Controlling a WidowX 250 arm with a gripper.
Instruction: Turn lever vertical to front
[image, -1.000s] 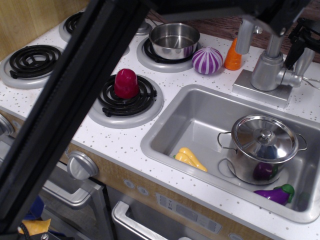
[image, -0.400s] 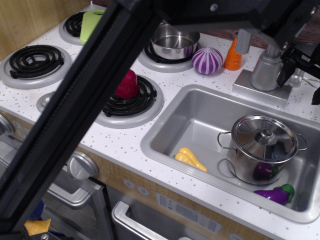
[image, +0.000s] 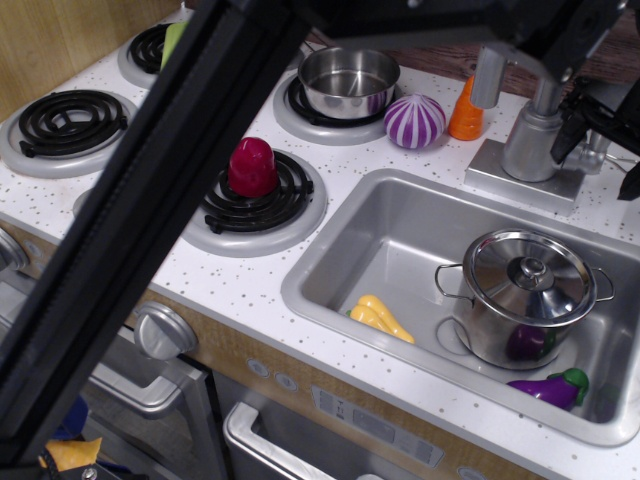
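On the speckled counter (image: 250, 285), the gripper (image: 596, 130) mostly hides the lever (image: 597, 150); its grip is unclear.

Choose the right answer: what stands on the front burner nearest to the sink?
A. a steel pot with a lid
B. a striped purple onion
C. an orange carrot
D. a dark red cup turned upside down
D: the dark red cup sits mouth down on the black coil of the front burner beside the sink.
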